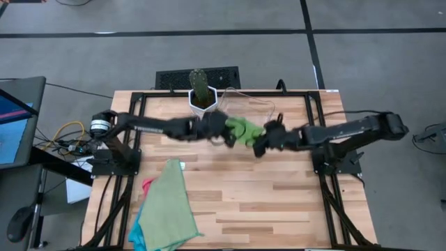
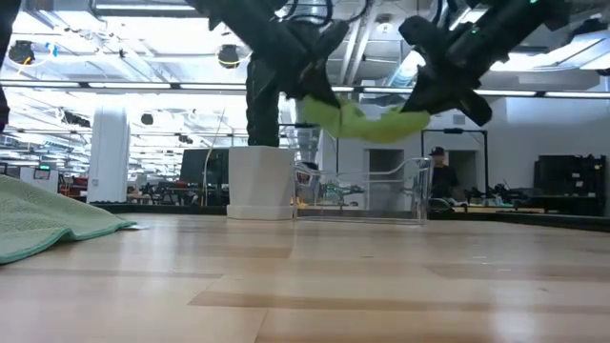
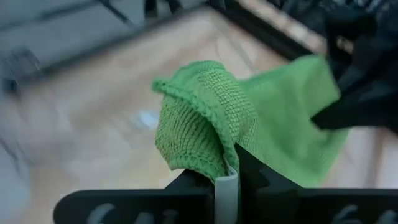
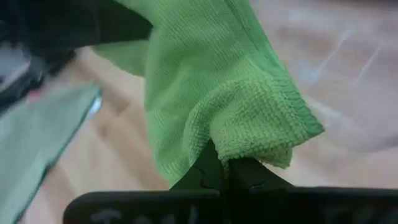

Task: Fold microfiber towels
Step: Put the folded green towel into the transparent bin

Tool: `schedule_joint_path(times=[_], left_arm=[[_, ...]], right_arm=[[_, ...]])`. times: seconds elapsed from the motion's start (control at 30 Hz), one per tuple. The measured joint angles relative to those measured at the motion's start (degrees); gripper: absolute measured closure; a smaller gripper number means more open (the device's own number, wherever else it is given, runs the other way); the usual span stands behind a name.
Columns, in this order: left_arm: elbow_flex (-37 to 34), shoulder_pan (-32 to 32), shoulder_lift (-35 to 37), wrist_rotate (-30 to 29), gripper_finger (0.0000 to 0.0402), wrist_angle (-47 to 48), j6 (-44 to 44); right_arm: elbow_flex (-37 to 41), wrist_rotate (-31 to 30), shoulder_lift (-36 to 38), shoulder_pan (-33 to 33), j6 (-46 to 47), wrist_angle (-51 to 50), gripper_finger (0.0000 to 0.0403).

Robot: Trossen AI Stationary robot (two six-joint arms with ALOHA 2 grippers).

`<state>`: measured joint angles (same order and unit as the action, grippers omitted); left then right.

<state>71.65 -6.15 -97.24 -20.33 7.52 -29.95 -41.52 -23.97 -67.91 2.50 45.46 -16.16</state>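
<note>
Microfiber towels are in two places: a small bright green microfiber towel (image 1: 245, 130) hangs in the air above the far middle of the light wooden slatted table (image 1: 265, 202), stretched between both tools, while a pile of pale green, turquoise and hot pink cloths (image 1: 166, 209) lies on the table's near left corner. From the left, the high view shows the left tool (image 1: 224, 132) clenched on the bright towel's left end and the right tool (image 1: 260, 145) clenched on its right end, both arms reaching inward from their side mounts. Only that view shows the pink and turquoise edges under the pale green top cloth; the low view also shows the green cactus in a white pot (image 1: 202, 94) at the table's far edge. The low view alone shows that the bright towel (image 2: 367, 121) sags clear of the table, well above it, and that a clear plastic tray (image 2: 367, 195) stands beside the white pot (image 2: 257, 181) behind it; a person shows far off in the room. The left wrist view shows a hemmed corner (image 3: 199, 118) bunched and pinched between its dark fingers; the right wrist view shows another folded corner (image 4: 261, 118) pinched the same way, with the pale green cloth (image 4: 37, 137) blurred beyond. No writing or label can be read in any view.
</note>
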Motion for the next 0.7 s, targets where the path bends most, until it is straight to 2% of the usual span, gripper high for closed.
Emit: schedule_joint_path(times=[0.23, 0.3, 0.37, 0.7], left_arm=[[13.1, -9.3, -5.9, 0.9, 0.0401, 8.6, 9.4], [16.1, -11.5, -8.3, 3.4, 0.0401, 10.5, 9.6], [18.1, -12.9, -11.3, 5.8, 0.0401, 12.4, 9.6], [24.9, -17.6, -22.2, 7.9, 0.0401, 16.4, 10.3]], right_arm=[[0.0, 1.1, 1.7, -13.2, -6.4, -0.1, 0.0386], [-0.1, 2.5, 0.2, -16.1, -7.6, 0.5, 0.0386], [-0.1, 3.0, -1.1, -18.0, -8.3, -0.2, 0.0386], [-0.1, 6.1, -8.0, -24.5, -10.2, 0.6, 0.0382]])
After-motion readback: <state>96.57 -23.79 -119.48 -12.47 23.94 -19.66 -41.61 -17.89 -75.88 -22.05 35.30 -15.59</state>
